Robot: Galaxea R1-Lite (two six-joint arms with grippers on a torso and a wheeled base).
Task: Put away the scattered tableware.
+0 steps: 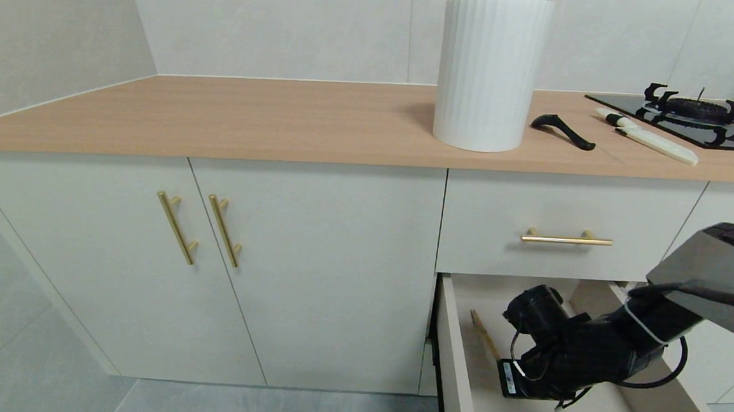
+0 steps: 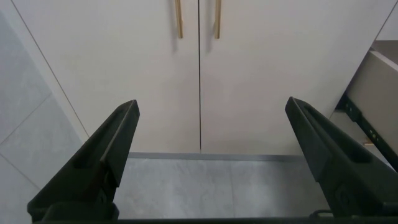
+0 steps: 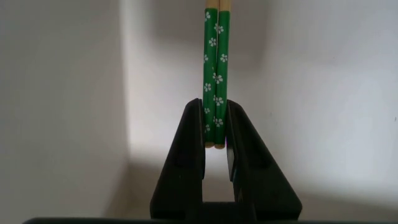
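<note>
1. Your right pincer [image 3: 216,146] is closest. It is shut tight on the green chopsticks [image 3: 215,74], pinching them right at one end.
2. In the head view that arm sits at the lower right, down inside the open drawer [image 1: 453,351]. The sticks' pale end pokes toward the drawer's left wall.
3. Your left pincer [image 2: 211,107] is wide open and holds nothing. It faces the cupboard doors [image 2: 124,62].
4. At the upper right, on the counter [image 1: 251,116], lie a black thing [image 1: 563,130] and a white knife [image 1: 654,142], beside a tall white pot [image 1: 490,73].
5. Watch out: the grip is only on the tips, so the sticks may swing or slip. If you let go too high, they may bounce apart. The arm may also bump the drawer wall.
6. Hard to see: the arm covers most of the sticks in the head view. The drawer's front is cut off. I can't tell if the sticks touch the drawer floor, or what the black thing is.
</note>
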